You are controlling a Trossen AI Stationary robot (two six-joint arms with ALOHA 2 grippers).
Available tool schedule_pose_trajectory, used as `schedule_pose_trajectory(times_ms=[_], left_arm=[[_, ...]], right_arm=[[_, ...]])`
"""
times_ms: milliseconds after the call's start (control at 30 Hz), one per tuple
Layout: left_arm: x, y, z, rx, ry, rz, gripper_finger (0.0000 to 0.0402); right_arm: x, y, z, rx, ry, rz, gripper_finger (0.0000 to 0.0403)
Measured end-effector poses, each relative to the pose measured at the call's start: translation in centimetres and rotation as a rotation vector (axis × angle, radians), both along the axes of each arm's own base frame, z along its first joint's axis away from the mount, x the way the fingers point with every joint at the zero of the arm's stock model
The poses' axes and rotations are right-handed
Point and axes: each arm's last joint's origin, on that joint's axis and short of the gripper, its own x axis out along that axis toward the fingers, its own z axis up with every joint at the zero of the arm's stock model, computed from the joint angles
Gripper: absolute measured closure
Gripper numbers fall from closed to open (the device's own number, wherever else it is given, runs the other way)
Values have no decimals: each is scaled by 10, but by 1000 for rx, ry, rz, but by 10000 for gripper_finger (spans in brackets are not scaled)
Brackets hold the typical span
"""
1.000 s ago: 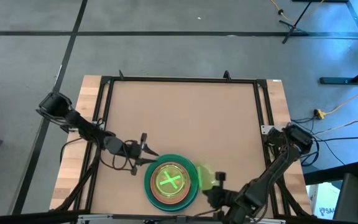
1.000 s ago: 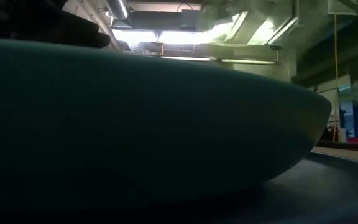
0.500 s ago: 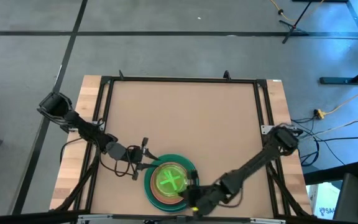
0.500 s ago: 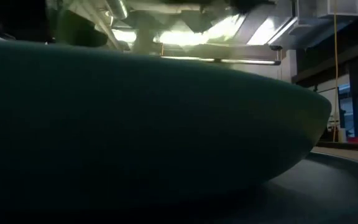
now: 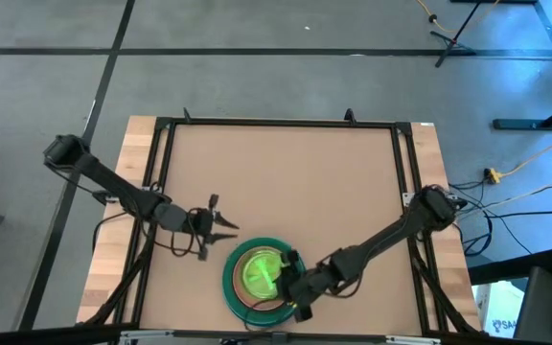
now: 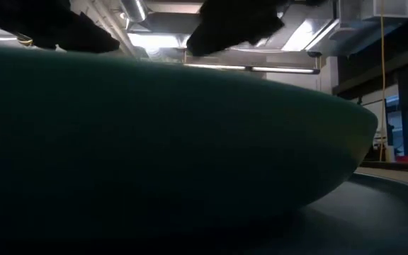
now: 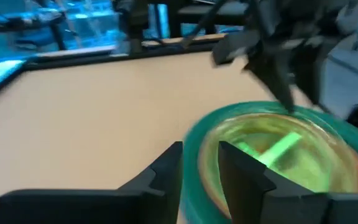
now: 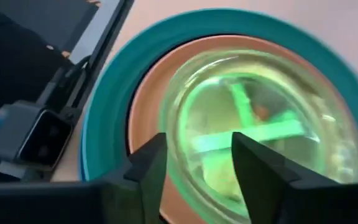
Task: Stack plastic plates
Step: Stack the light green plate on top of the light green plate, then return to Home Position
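The plastic plates stand stacked near the table's front edge. A large dark green plate [image 5: 229, 286] carries a salmon plate [image 8: 143, 106], with translucent neon-green plates [image 8: 253, 106] on top. My right gripper [image 8: 197, 163] hovers open over the right part of the stack, its fingers just above the top neon-green plate. I see no contact between them. My left gripper [image 5: 220, 222] is open beside the stack's far left rim [image 7: 194, 143], apart from it. In the low view the green plate's wall [image 6: 154, 142] fills the picture.
The brown table top [image 5: 286, 182] lies bare beyond the stack, framed by black rails [image 5: 161, 172]. The front rail [image 8: 86, 74] runs close by the stack. My right arm [image 5: 372, 249] slants in from the right edge.
My right gripper has carried a neon-green plate from the stack's right side leftward over the stack. That plate now lies on top of the stack. My left gripper has drawn back a little from the stack, toward the table's far left.
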Motion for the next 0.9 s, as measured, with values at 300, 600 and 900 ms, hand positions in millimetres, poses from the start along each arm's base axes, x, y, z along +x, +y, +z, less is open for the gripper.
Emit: schedule_pose_trajectory(times_ms=[300,600,900], left_arm=[[-31,54,-1,9,-84,90,356],[-55,89,-20,-13,-155,222,398],[-66,95,-30,-38,-215,269,400]], right_arm=[[-29,-71,43,-44,-21,-42,224],[-92,-162,28,80,-197,-146,280],[-177,-229,8,180,-393,-226,388]])
